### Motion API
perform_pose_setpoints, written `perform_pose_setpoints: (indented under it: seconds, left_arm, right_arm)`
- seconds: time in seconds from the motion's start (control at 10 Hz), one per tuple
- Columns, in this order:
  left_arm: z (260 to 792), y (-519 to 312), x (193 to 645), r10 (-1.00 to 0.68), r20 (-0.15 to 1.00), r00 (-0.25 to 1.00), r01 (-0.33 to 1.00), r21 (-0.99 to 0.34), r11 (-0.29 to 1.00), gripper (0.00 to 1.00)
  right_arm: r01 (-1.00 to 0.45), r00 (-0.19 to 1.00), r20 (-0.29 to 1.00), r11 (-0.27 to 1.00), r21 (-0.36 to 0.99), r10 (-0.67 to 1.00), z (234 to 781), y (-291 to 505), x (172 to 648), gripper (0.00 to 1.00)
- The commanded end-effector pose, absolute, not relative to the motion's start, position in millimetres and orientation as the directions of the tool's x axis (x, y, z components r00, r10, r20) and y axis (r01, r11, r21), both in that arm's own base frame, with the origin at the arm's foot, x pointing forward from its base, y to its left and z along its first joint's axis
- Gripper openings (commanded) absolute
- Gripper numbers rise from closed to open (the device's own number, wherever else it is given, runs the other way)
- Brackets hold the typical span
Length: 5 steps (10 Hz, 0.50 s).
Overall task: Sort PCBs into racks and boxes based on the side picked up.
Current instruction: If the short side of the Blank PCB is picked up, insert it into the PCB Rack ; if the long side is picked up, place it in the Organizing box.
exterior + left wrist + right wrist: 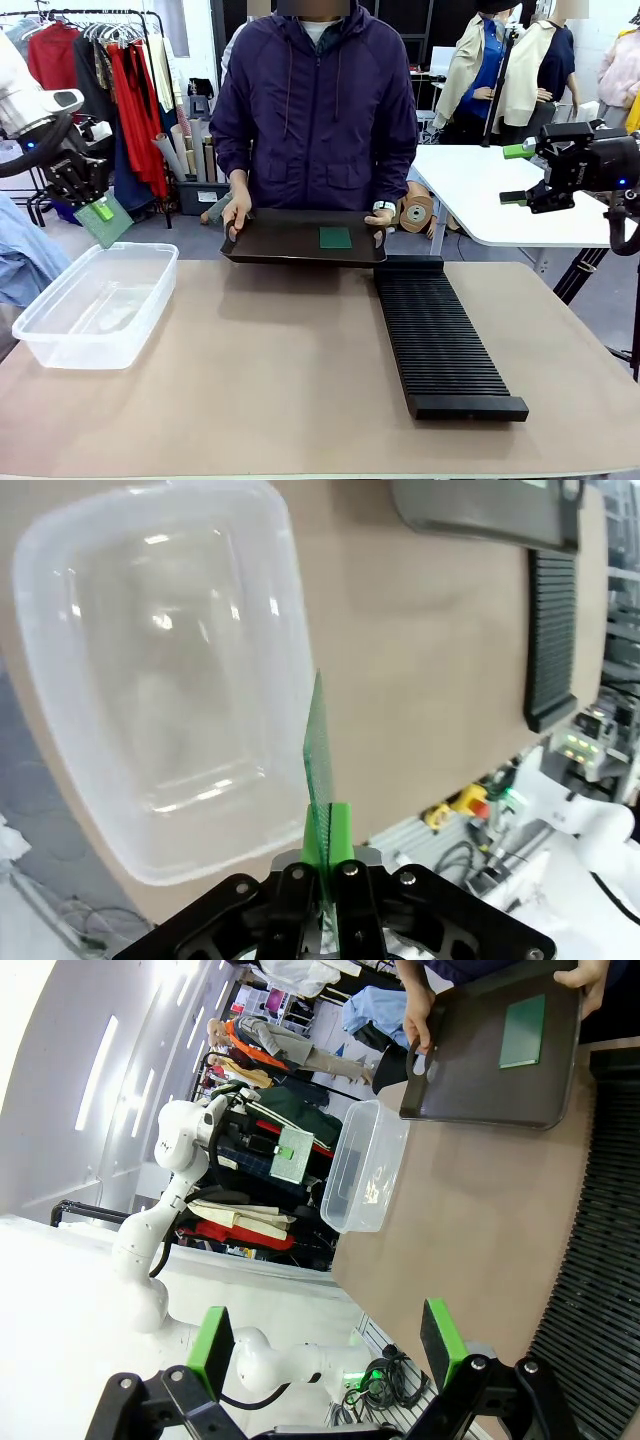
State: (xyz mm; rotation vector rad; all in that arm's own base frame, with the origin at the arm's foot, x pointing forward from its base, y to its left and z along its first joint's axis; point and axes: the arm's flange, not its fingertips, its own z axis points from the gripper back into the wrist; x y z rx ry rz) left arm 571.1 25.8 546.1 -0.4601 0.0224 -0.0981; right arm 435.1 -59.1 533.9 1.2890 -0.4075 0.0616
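"Clothing rails line the back of the room. What stands in front of them?"

"A wide tan table (300,400). A person (320,110) in a purple jacket stands at its far side, both hands holding a flat black tray (290,245) at the table's far edge. A long black ribbed rack (440,340) lies right of centre, and a clear plastic box (95,300) sits at the left."

"And the grippers?"

"The left gripper (330,825) is clamped shut on a pale green PCB (320,745). It holds the board in the air above the box, touching neither box nor table. The right gripper (328,1335) hangs high off the table's right side, its green pads spread wide with nothing between them."

"Any other boards?"

"One darker green PCB (335,237) lies flat on the tray, right of its middle."
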Motion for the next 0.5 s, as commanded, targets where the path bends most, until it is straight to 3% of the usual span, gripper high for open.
perform_pose_setpoints:
  seconds: [0.0, 0.4]
  left_arm:
    - [532.7, 27.7, 566.3, -0.134, 0.062, 0.989, 0.148, -0.398, 0.906, 0.0]
    - [481.1, 35.9, 572.6, -0.136, 0.001, 0.991, 0.124, -0.417, 0.9, 0.0]
  right_arm:
    - [-0.279, 0.925, 0.336, 0.282, 0.918, -0.177, 537.3, -58.5, 436.0, 1.0]
    - [-0.279, 0.925, 0.336, 0.282, 0.918, -0.177, 537.3, -58.5, 436.0, 1.0]
